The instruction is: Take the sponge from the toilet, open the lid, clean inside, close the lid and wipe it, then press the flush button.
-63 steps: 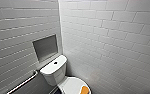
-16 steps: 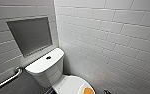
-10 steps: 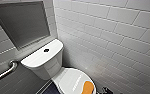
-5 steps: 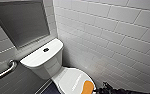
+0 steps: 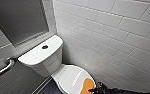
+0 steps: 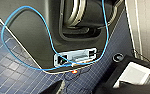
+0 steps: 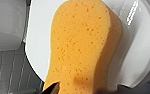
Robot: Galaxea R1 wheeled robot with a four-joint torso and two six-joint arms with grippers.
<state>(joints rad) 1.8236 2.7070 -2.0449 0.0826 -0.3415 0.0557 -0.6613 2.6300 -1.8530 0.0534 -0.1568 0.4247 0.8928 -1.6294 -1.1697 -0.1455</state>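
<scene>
My head camera sits high, looking forward and down into a tiled corner, and takes in the toilet (image 5: pixel 49 62) only in part at middling range, from the tank at 9 o'clock to the lid (image 5: pixel 68 78) at 6 o'clock. My right wrist camera looks down from very close on the sponge (image 7: pixel 81 45) lying on that lid, the patch my head sees at 6 o'clock. My left wrist camera faces down, close on my own body (image 6: pixel 36 32) and the floor (image 6: pixel 13 72).
</scene>
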